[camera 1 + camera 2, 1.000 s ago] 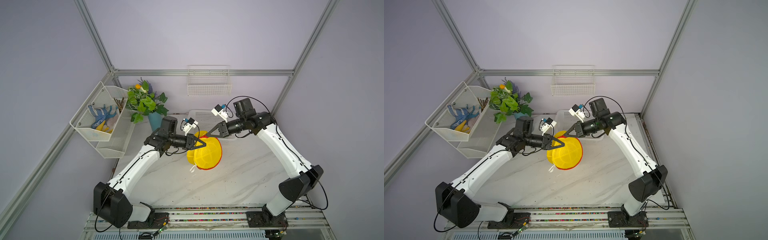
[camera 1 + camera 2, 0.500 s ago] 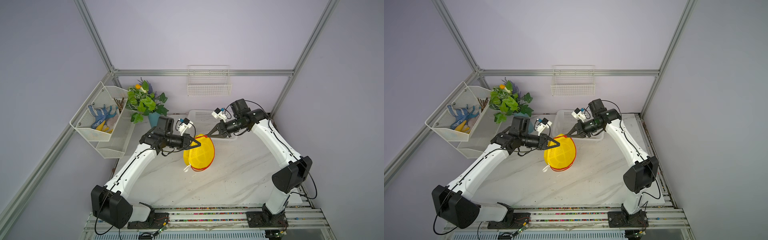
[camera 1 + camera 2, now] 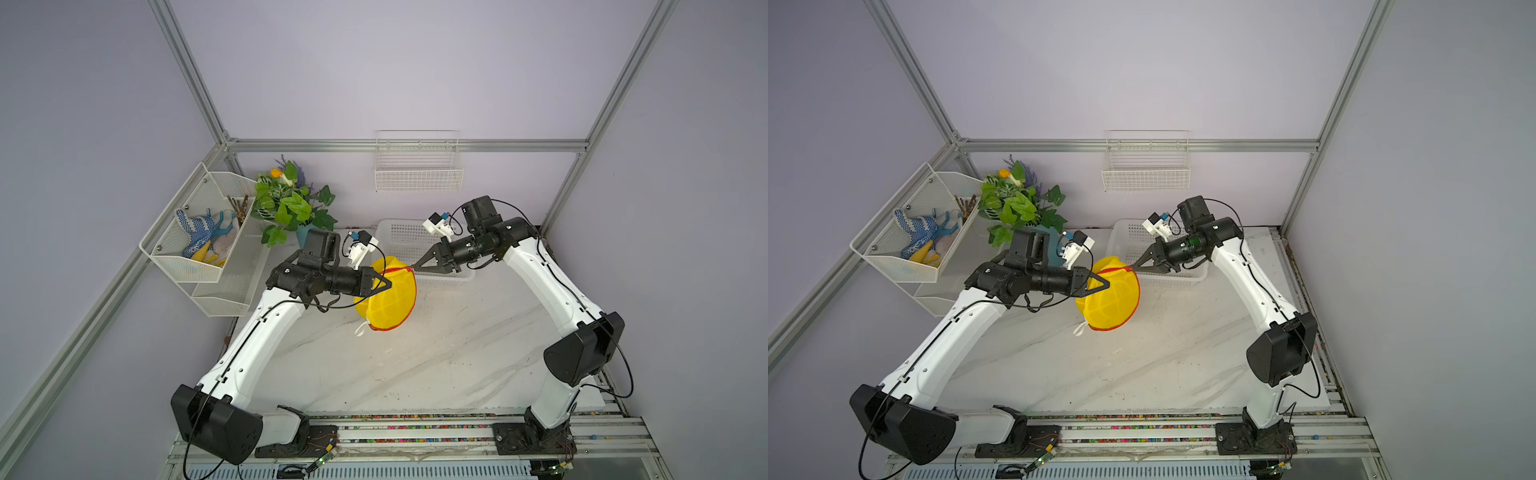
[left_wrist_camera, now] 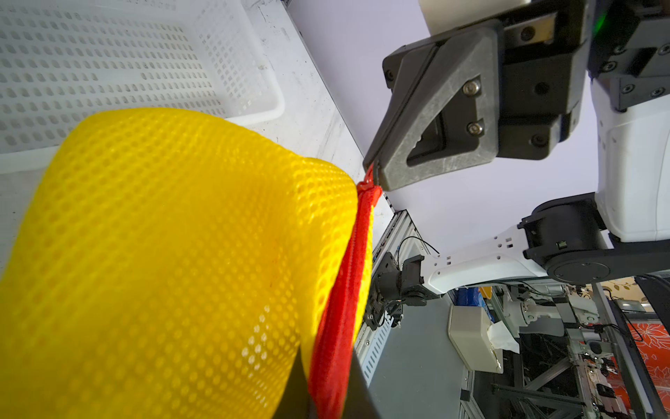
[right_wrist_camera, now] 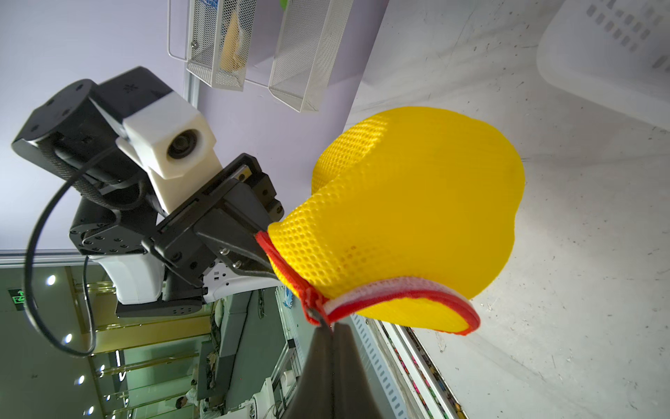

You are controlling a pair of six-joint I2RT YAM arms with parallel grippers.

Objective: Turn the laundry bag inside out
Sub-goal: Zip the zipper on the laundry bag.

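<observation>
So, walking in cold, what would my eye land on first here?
The bright yellow laundry bag with its red zipper trim, mid-table, grabs the eye first. The left tool and the right tool pinch that trim from opposite sides, both shut on it. After that, the green plant in the far left corner stands out.

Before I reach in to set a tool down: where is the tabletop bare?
Bare: the middle front of the marble tabletop, from the laundry bag to the rail. Crowded: the back, where left gripper and right gripper hold the bag by the white perforated basket and potted plant.
</observation>
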